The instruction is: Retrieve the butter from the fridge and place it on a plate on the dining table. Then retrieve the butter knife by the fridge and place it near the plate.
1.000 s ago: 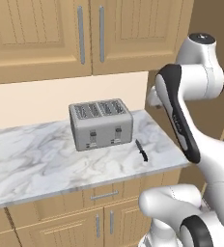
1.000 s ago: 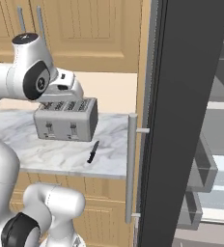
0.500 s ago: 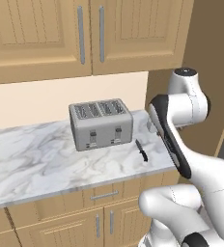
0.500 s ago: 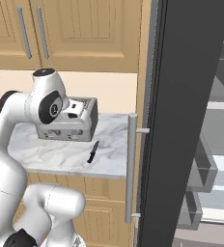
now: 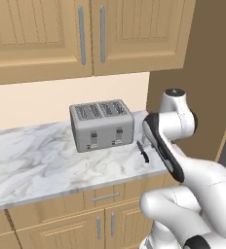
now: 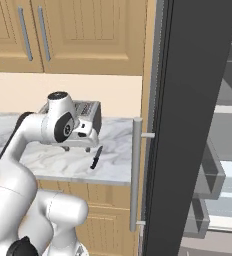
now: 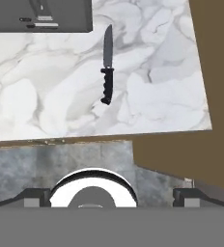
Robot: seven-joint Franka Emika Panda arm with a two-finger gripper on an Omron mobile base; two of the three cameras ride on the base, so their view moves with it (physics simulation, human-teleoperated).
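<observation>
The butter knife (image 7: 106,67) lies flat on the marble counter (image 7: 46,96), dark blade pointing toward the toaster, black handle toward the counter's front edge. It also lies right of the toaster in the left base view, butter knife (image 5: 142,151), and near the fridge door in the right base view, butter knife (image 6: 96,157). My gripper (image 6: 77,148) hangs above the counter's front part, in front of the knife and not touching it. Its fingertips (image 7: 36,195) stand wide apart, open, with nothing between them. The fridge (image 6: 188,125) stands open at the right. The butter, the plate and the dining table are out of view.
A silver four-slot toaster (image 5: 101,125) stands on the counter behind the knife. Wooden wall cabinets (image 5: 90,34) hang above, drawers and doors below. The fridge door's bar handle (image 6: 136,170) and a brown side panel (image 7: 215,96) close off the counter's right end.
The arm has folded down from a raised pose. The hand has dropped from above the toaster to a lower spot well above the counter's front, in front of the knife. The knife and the toaster have not moved.
</observation>
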